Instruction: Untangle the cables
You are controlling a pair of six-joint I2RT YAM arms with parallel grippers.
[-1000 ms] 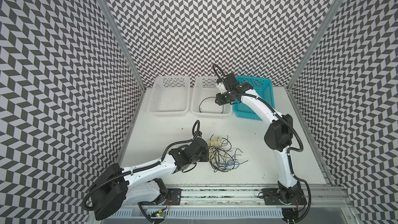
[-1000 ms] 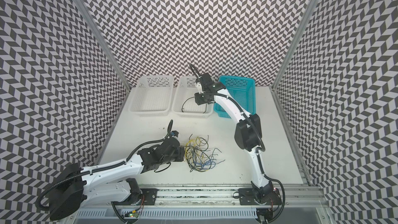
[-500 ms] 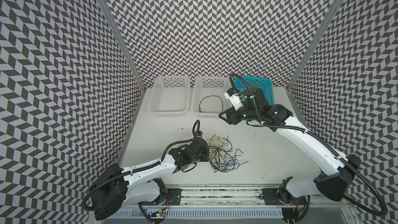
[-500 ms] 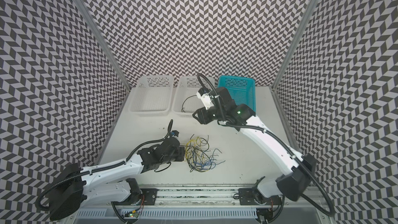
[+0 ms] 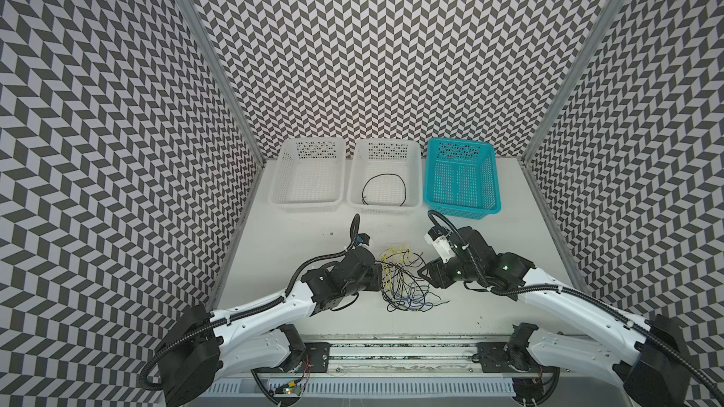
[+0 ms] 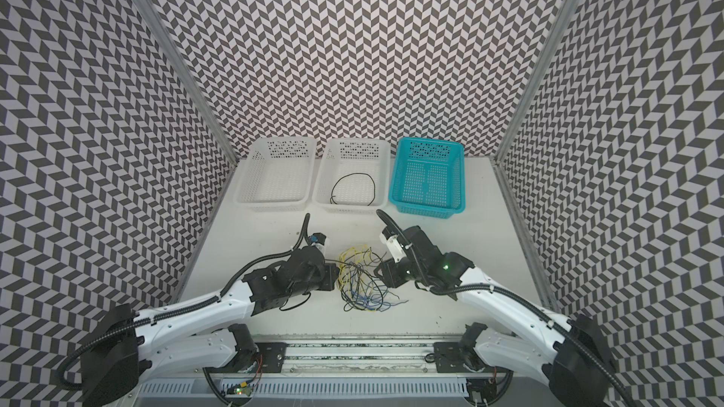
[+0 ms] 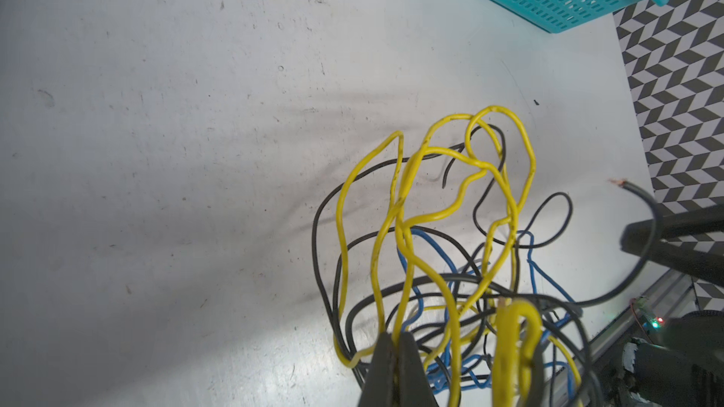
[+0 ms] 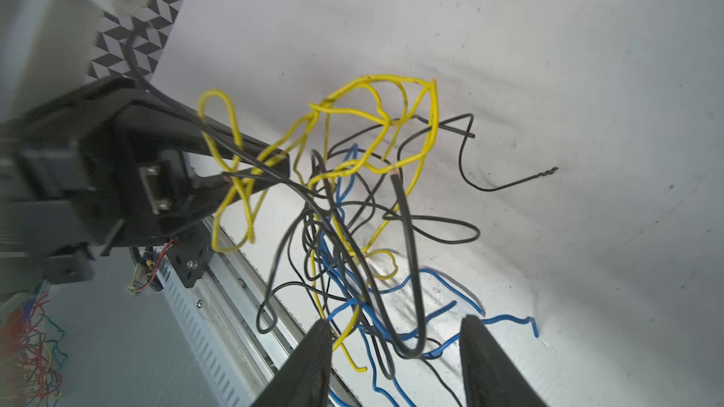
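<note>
Right arm has swung off the middle basket and come down on its near side, toward the arm bases; left arm unchanged. A black cable lies as a loose open loop inside the middle basket.

Table: white, scuffed.

Second white basket: just beside the middle basket, left-arm side. Teal basket: just beside it, right-arm side.

Cables: one knot of black, yellow and blue strands on the table in front of the middle basket, well apart from it.

Left hand: in front of the middle basket, slightly to its left-arm side. Fingers are pressed together, pinching a yellow cable. Yellow loops stand up off the table from the pinch.

Right hand: in front of the middle basket, to its right-arm side. Fingers stand apart at a middling gap. A bend of thick black strand sits between them, not clamped.
</note>
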